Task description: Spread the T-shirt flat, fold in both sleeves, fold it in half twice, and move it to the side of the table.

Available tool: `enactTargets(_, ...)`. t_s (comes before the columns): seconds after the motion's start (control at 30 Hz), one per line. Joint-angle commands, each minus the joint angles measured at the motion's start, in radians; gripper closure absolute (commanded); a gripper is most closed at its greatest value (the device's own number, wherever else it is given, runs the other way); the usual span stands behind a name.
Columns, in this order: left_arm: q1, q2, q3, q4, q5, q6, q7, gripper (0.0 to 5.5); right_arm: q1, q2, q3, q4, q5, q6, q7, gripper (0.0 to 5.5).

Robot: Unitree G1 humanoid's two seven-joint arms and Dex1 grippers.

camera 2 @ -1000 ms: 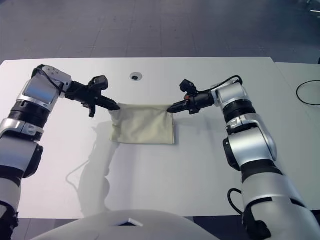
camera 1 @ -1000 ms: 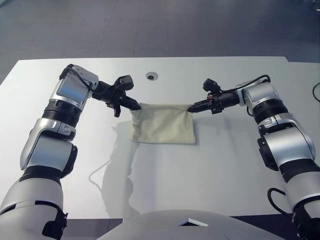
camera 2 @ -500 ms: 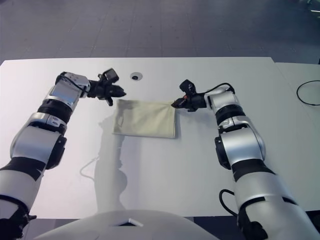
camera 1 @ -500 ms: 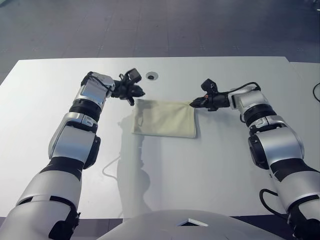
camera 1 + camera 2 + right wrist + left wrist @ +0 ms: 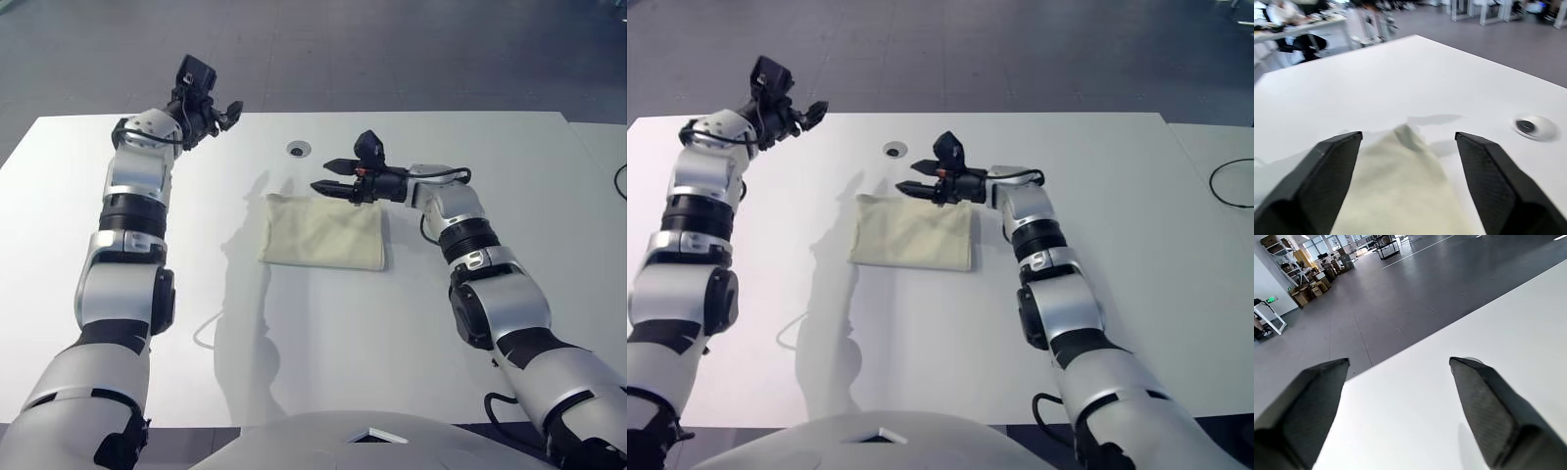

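Nothing in these views can be read as text or number. In the left wrist view a small green lit sign (image 5: 1271, 299) sits by a wall in the room behind, perhaps an exit marker; its marks are too small to tell. The cardboard boxes (image 5: 1302, 294) near it show no legible print.

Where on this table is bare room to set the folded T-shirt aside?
Widest bare stretch: between the T-shirt and the table's near edge. Also bare toward both side edges, outside the arms. Crowded at the shirt's far edge, where the right gripper hovers near the grommet.
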Motion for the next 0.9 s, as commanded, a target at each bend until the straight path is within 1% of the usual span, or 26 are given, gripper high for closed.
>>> enactTargets(0.03,0.109,-0.035,0.018,-0.173,-0.037,0.112,0.023,1.01,0.034,-0.009,0.018,0.054,-0.028,-0.109,0.060,1.28)
enactTargets(0.13,0.131,-0.050,0.019,-0.217,-0.043,0.156,0.040,0.50,0.057,-0.012,0.046,0.115,-0.070,-0.220,0.083,0.79)
enactTargets(0.2,0.126,-0.056,0.014,-0.220,-0.041,0.166,0.036,0.13,0.072,-0.015,0.054,0.145,-0.087,-0.258,0.097,0.43)
enactTargets(0.27,0.118,-0.057,0.011,-0.216,-0.039,0.172,0.035,0.10,0.082,-0.017,0.063,0.183,-0.110,-0.284,0.096,0.13)
enactTargets(0.4,0.100,-0.060,0.011,-0.209,-0.038,0.177,0.034,0.10,0.102,-0.020,0.077,0.266,-0.163,-0.310,0.036,0.11)
enactTargets(0.57,0.081,-0.060,0.002,-0.203,-0.032,0.178,0.027,0.10,0.114,-0.035,0.082,0.364,-0.212,-0.258,-0.047,0.11)
enactTargets(0.63,0.063,-0.063,-0.007,-0.188,-0.028,0.168,0.021,0.10,0.141,-0.061,0.084,0.389,-0.230,-0.240,-0.112,0.11)
enactTargets(0.73,0.081,-0.052,0.010,-0.232,-0.034,0.182,0.035,0.10,0.210,-0.133,0.057,0.413,-0.242,-0.252,-0.310,0.11)
enactTargets(0.83,0.147,-0.033,0.043,-0.323,-0.040,0.218,0.067,0.10,0.279,-0.203,0.024,0.426,-0.237,-0.236,-0.507,0.11)
enactTargets(0.9,0.199,-0.038,0.062,-0.391,-0.046,0.249,0.092,0.10,0.330,-0.241,-0.028,0.438,-0.199,-0.200,-0.644,0.11)
